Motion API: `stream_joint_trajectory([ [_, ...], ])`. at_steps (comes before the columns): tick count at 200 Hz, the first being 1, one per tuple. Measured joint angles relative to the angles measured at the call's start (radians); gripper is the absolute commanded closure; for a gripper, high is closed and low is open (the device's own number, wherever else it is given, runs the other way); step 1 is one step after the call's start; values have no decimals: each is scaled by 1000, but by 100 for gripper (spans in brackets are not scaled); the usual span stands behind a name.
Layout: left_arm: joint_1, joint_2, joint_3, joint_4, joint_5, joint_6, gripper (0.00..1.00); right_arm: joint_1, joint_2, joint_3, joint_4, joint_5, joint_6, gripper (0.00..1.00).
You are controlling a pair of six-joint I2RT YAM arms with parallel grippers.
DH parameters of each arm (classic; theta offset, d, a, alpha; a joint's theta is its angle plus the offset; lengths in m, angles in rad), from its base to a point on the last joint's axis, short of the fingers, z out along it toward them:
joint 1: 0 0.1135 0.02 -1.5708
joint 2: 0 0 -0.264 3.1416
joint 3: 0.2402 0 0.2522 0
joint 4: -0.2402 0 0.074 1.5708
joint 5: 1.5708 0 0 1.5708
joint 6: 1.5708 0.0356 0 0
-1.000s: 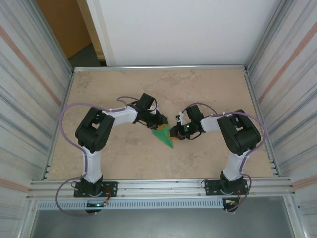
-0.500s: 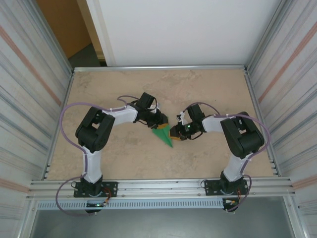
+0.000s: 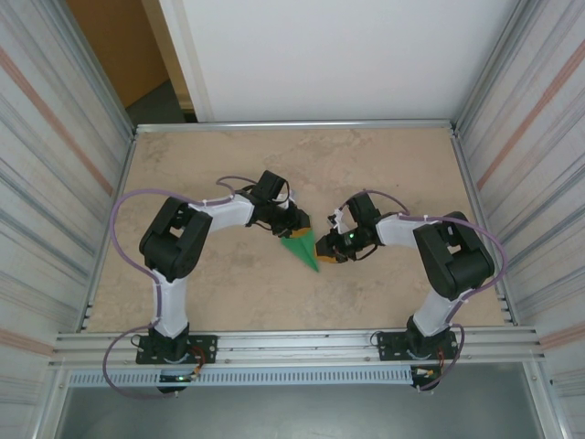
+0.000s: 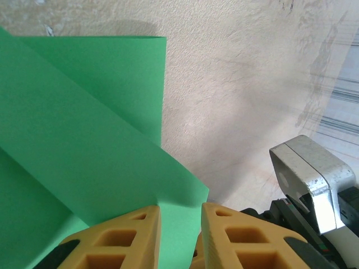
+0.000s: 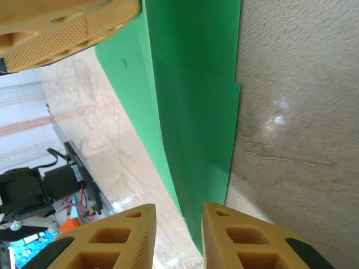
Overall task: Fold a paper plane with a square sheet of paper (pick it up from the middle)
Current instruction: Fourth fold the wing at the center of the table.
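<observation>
Nearest the lens, at the bottom edge of the left wrist view, the left gripper (image 4: 180,208) is seen with its jaws parted by a narrow gap and nothing clamped. The square sheet of paper (image 4: 84,140), already creased into a layered, pointed shape, is spread from the upper left of that frame down to the gap. The tips appear to be set at the folded edge, most likely to pin it flat while a crease is worked. Contact cannot be confirmed from this angle.

In the right wrist view, the right gripper (image 5: 178,206) is likewise shown slightly open and empty at the bottom of the frame. Its right finger is lined up along the long green edge, a placement judged to suit pinching that flap. One pad (image 5: 61,28) of the left gripper is caught at the upper left there.

From above, the paper is found at the centre of the table (image 3: 228,165), its point aimed toward the lower right. The left gripper is set at the wide upper end and the right gripper at the right flank. Little room is left between the two heads, so a collision is to be watched for.

Further back, marbled tabletop is seen, then the white back panel (image 3: 347,55) and the ribbed side walls (image 3: 55,183). Nothing there is judged to obstruct.
</observation>
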Motion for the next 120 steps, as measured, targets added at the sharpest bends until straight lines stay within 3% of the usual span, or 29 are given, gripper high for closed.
stream_joint_trajectory([
  [120, 0, 18, 0, -1, 0, 0, 75, 14, 61, 0, 0, -2, -24, 86],
])
